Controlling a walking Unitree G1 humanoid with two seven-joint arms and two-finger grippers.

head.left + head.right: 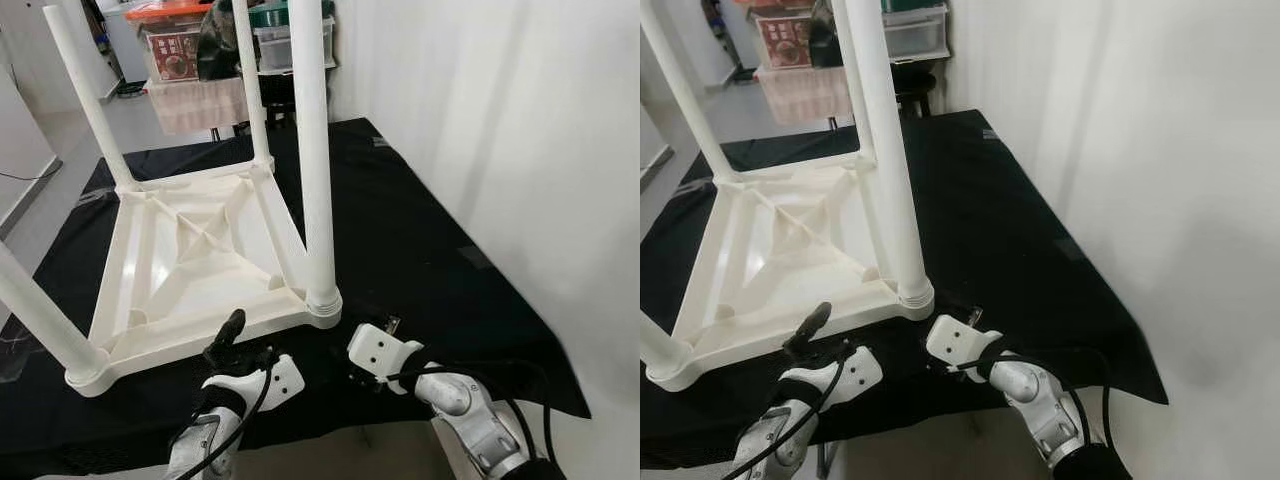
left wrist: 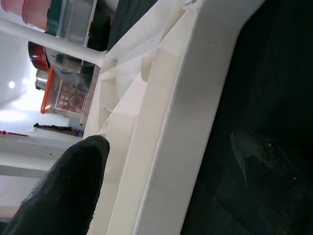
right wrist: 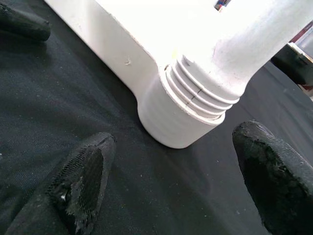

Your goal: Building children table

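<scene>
White plastic children's table point(image 1: 190, 270) lies upside down on a black cloth point(image 1: 420, 240), filling the head view from 9 to 12 o'clock, four legs sticking up. Near-left leg point(image 1: 35, 315) slants out at 9 o'clock, far-left leg point(image 1: 90, 100) at 11, far-right leg point(image 1: 250, 85) at 12, near-right leg point(image 1: 315, 150) stands tall just right of centre, seated in a threaded corner socket point(image 3: 188, 110). Left gripper point(image 1: 225, 345) sits at 7 o'clock against the table's near rim; its fingers are spread, one finger point(image 2: 68, 188) over the inner side of the rim, the other on the cloth outside it, rim between them, contact unclear. Right gripper point(image 3: 171, 176) at 5 o'clock, just in front of the near-right corner, fingers spread wide and apart from the socket, holding nothing. Storage boxes point(image 1: 175, 45) stacked at 12 o'clock behind the table. White wall point(image 1: 520, 150) from 1 to 4 o'clock.
</scene>
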